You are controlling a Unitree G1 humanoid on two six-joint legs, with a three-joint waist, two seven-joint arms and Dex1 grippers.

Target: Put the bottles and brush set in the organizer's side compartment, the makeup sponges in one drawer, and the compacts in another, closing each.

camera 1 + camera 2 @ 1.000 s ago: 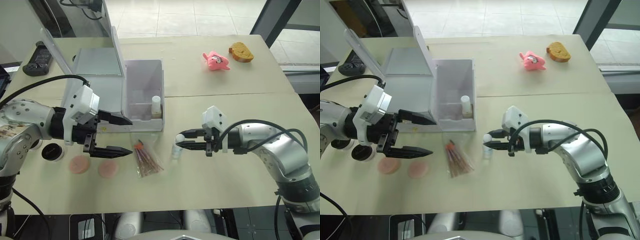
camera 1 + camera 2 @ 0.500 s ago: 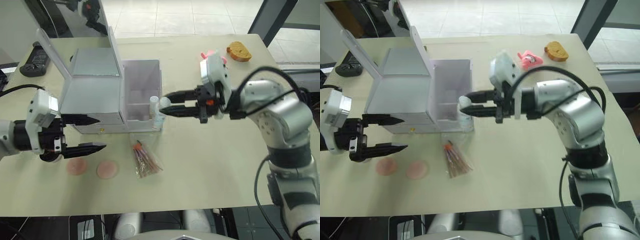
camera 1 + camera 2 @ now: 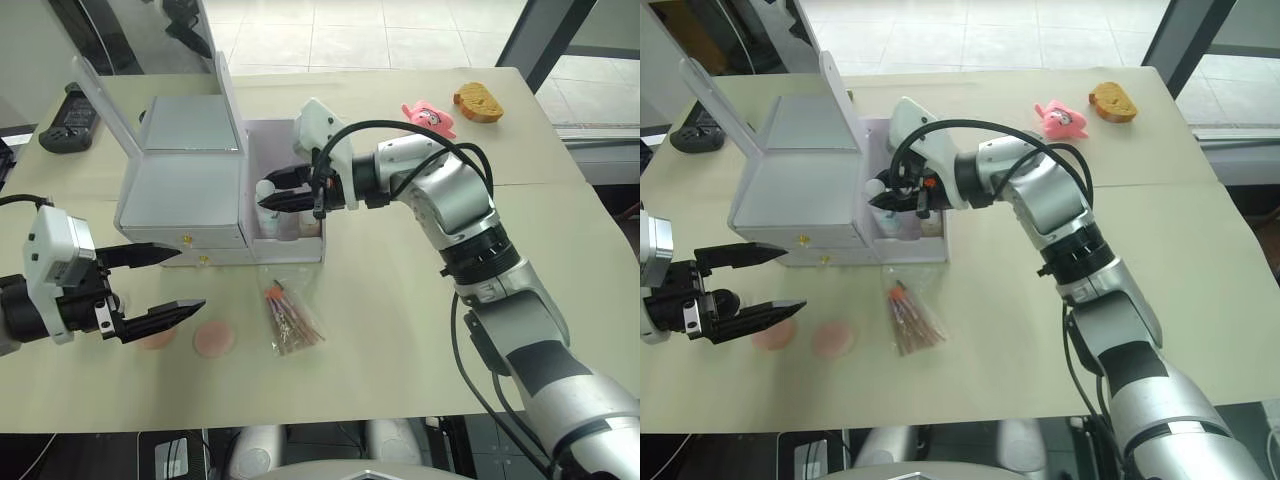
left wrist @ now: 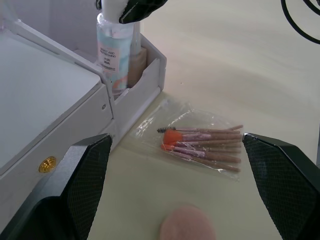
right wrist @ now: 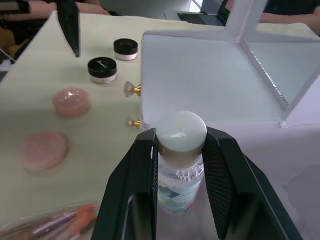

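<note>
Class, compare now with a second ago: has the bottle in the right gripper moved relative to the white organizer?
Yes. The bottle, shut in the right gripper, went from the tabletop by the brush set up into the organizer side compartment.

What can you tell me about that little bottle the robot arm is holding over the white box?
It is a small clear plastic bottle with a round white cap and a pale label of blue and orange with small print. It stands upright, and the right gripper pinches its cap between two black fingers. Its lower part sits inside the white organizer's open side compartment, next to a beige bottle already standing there.
</note>
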